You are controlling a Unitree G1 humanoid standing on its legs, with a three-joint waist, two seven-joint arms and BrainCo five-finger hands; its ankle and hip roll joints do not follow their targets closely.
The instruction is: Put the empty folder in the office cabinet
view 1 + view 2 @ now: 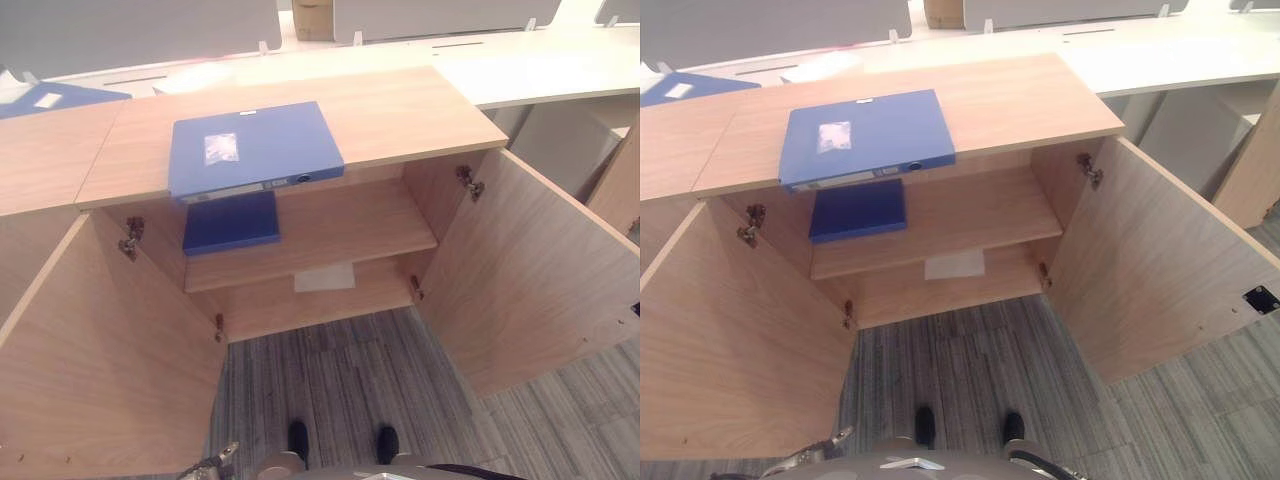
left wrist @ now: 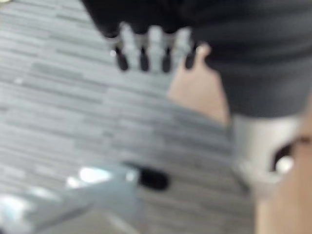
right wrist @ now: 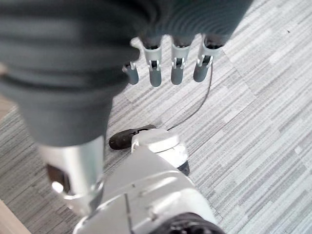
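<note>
We're just starting: both hands, left hand (image 2: 151, 46) and right hand (image 3: 170, 63), are hanging with relaxed fingers, holding nothing. Next we're probably reaching for the blue folder (image 1: 255, 148) on the cabinet (image 1: 400, 110) top, then sliding it onto the shelf (image 1: 350, 225).

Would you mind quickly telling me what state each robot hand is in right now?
Left robot hand: open, fingers relaxed over the carpet, holding nothing.
Right robot hand: open, fingers relaxed over the carpet, holding nothing.

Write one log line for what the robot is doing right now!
stage: before pickup | blue folder: flat on cabinet top | cabinet doors: open | left hand: open, empty, over floor | right hand: open, empty, over floor
</note>
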